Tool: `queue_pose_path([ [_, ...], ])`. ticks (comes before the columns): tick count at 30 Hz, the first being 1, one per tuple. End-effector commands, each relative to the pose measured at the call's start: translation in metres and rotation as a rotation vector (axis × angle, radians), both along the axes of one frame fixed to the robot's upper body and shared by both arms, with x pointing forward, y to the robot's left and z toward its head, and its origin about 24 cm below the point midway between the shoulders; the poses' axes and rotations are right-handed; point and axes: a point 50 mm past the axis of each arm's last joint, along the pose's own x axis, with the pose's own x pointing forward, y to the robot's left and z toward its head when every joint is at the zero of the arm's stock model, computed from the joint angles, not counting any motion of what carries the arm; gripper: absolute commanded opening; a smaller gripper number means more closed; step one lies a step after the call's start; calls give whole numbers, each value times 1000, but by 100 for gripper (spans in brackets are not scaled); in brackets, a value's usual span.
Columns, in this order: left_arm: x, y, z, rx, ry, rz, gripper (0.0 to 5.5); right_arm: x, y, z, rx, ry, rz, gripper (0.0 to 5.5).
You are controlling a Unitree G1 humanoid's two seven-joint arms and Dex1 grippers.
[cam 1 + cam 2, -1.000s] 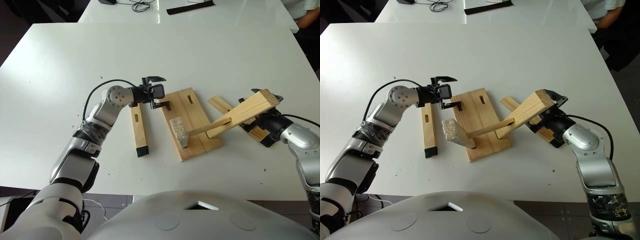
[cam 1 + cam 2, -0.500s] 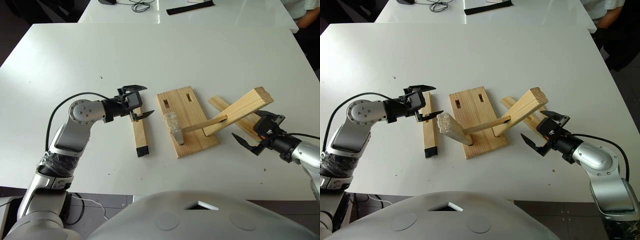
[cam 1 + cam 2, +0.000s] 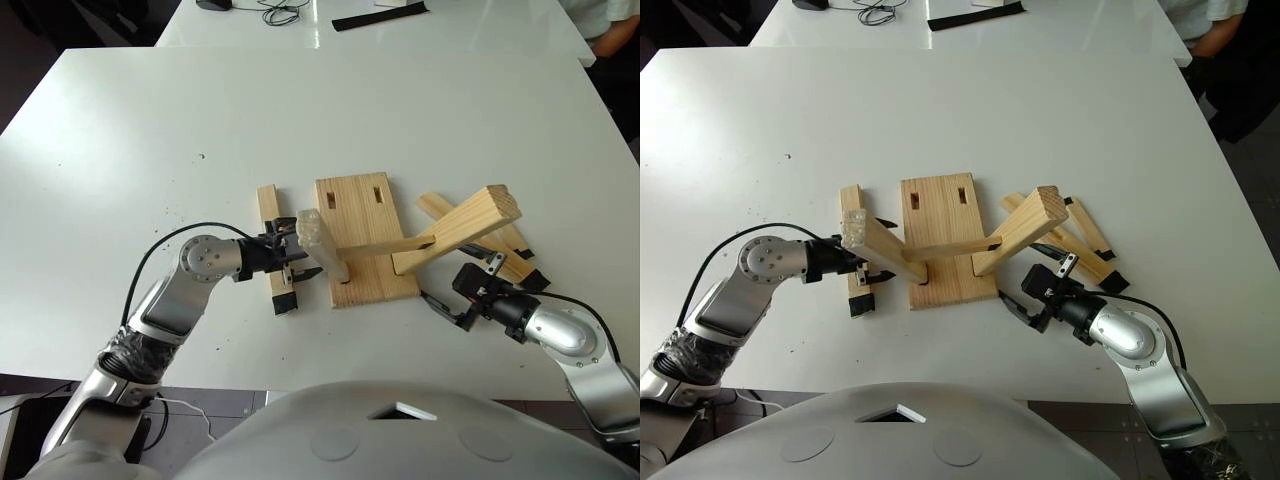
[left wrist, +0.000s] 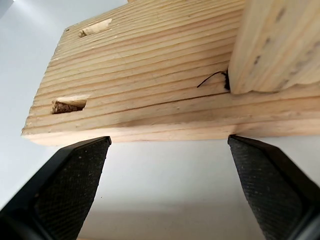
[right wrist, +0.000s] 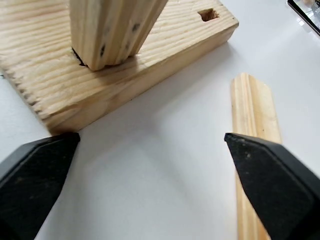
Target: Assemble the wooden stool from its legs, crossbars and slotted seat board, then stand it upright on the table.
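Observation:
The slotted seat board [image 3: 362, 205] lies flat on the white table. Two legs stand in it, splayed apart: the left leg [image 3: 320, 245] and the right leg [image 3: 462, 228], joined by a thin crossbar [image 3: 385, 246]. My left gripper [image 3: 297, 256] is open, low at the board's near left corner, beside the left leg's foot. In the left wrist view its fingers [image 4: 67, 180] bracket the board's edge [image 4: 140, 112]. My right gripper [image 3: 460, 288] is open, low at the board's near right corner. The right wrist view shows the board [image 5: 150, 70] and a leg's foot [image 5: 107, 30] ahead.
A loose leg [image 3: 272, 232] with a black end lies on the table left of the board, under my left gripper. Several more loose wooden pieces [image 3: 515, 250] lie right of the board, one of them [image 5: 252, 140] close to my right gripper.
My right gripper dropped to the board's near right corner. My left gripper swung down to the near left corner. The board turned squarer.

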Motion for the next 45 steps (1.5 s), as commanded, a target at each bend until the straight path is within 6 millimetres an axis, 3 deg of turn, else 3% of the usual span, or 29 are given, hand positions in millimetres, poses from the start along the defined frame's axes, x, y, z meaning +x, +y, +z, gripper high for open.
queue_pose_path([
  [1,15,-4,2,-7,-53,41,434,8,5,-2,15,-4,-27,536],
  [5,31,5,5,-9,-110,125,434,11,8,0,51,-9,-63,536],
  [8,33,14,14,-49,-133,173,434,11,5,3,52,-13,-95,536],
  [11,21,27,27,-115,-130,255,434,8,-5,14,71,-29,-194,536],
  [16,-11,45,50,-398,-80,630,434,-4,-17,46,191,-87,-428,536],
  [19,-32,43,52,-568,29,748,434,6,-19,66,305,-175,-566,536],
  [21,-33,49,52,-556,28,786,434,18,-30,77,347,-245,-673,536],
  [23,-25,52,58,-536,-15,802,434,29,-41,86,343,-322,-798,536],
  [25,-21,49,68,-575,-38,787,434,33,-41,93,372,-354,-858,536],
  [31,-37,26,93,-825,73,620,434,22,-3,95,468,-284,-800,536],
  [37,-49,10,99,-880,163,526,434,23,21,94,537,-239,-695,536],
  [45,-47,1,91,-820,183,516,434,27,29,109,565,-245,-608,536],
])
